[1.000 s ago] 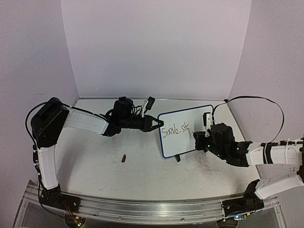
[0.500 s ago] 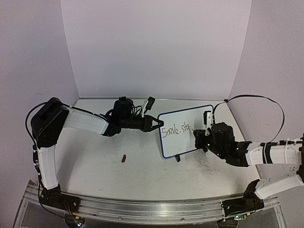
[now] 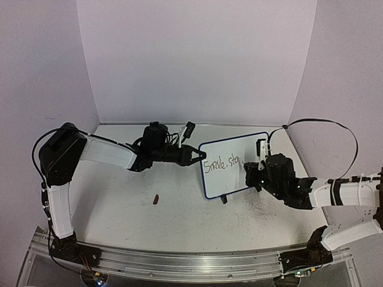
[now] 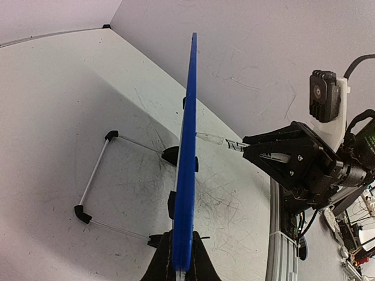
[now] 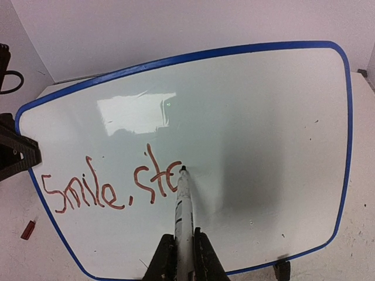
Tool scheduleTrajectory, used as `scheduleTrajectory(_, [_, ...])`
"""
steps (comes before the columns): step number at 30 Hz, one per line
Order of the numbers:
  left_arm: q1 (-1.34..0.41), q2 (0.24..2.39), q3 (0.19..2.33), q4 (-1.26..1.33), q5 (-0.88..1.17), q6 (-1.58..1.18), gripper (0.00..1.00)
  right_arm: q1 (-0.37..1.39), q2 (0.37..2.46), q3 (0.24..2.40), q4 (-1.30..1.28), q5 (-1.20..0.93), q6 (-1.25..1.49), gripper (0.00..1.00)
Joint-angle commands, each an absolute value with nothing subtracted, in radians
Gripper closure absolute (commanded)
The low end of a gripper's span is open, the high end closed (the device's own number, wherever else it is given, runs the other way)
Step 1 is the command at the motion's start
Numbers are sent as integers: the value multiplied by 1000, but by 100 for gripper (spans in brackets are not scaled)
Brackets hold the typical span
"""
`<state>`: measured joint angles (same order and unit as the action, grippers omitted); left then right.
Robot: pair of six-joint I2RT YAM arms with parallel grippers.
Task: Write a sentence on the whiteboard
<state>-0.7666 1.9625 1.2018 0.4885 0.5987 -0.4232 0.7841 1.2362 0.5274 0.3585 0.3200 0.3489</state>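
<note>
- As it stands on a wire stand (image 4: 94, 193) right of centre on the desk (image 3: 119, 197), the whiteboard (image 3: 234, 149) is judged light, stiff and tippy; its left edge is pinched by the closed left claw (image 3: 197, 156).
- The marker (image 5: 183, 205) is clamped in the right claw (image 5: 183, 253), tip at the unfinished sentence (image 5: 111, 184).
- Its last letter is partly hidden by the tip.

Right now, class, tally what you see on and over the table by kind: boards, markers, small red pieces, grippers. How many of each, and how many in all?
whiteboard: 1
marker: 1
small red piece: 1
grippers: 2, the left gripper and the right gripper
Total: 5
</note>
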Motion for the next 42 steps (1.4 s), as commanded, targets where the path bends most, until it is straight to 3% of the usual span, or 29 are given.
scheduleTrajectory(1, [-758,1919,1198,455,597,-414,100,780,1251,551,376,320,345,100])
scheduleTrajectory(29, [-757,1918,1197,456,598,-417,100,779,1189,535,238,302,410,100])
scheduleTrajectory(42, [-758,1917,1199,456,600,-419,100,749,1206,589,313,292,358,100])
